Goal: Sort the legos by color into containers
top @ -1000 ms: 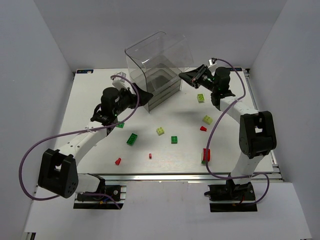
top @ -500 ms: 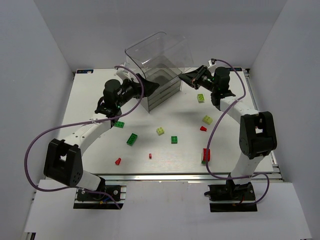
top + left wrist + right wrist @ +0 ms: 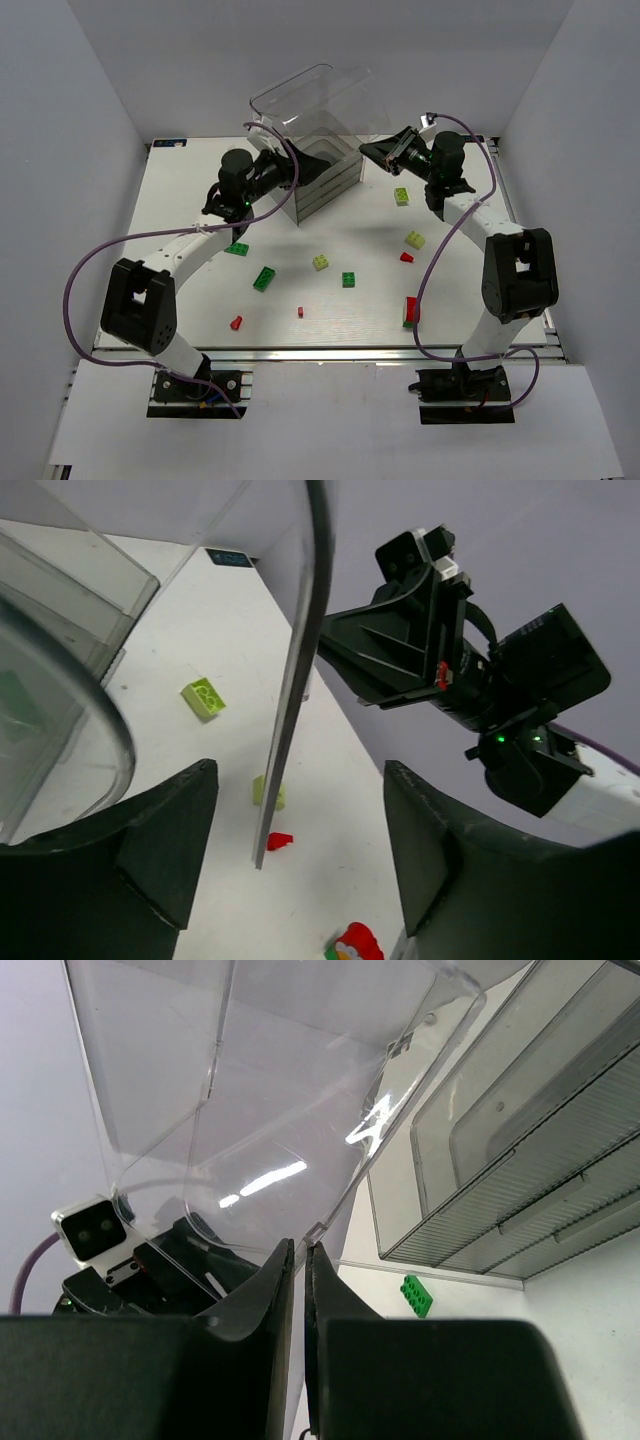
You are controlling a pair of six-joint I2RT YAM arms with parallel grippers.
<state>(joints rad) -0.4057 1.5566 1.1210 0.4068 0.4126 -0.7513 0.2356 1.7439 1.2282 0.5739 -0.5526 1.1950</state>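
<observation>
Nearest the arm bases on the white table (image 3: 180, 200) lie a small red plastic brick (image 3: 236, 322), a tiny red piece (image 3: 300, 311) and, to the right, a red brick joined to a green piece (image 3: 411, 311). Farther in are two dark green studded bricks (image 3: 264, 278) (image 3: 348, 279) with a pale yellow-green brick (image 3: 320, 261) between and just beyond them. A red wedge-like piece (image 3: 406, 257) sits just beside a second pale yellow-green brick (image 3: 415, 239). A third dark green brick (image 3: 238, 249) lies under the left arm, and another yellow-green brick (image 3: 401, 196) lies near the right arm.

At the far side stands the stack of grey-tinted clear drawers (image 3: 335, 180), with its tall clear plastic hood (image 3: 310, 95) tilted back above it. A green brick can be faintly made out inside the drawers.

The left gripper (image 3: 300, 775) is spread wide, with the hood's lower edge hanging between its fingers (image 3: 160, 830) and touching neither. The right gripper (image 3: 300, 1250) is narrowed to a thin slit, pinching the hood's lower corner.
</observation>
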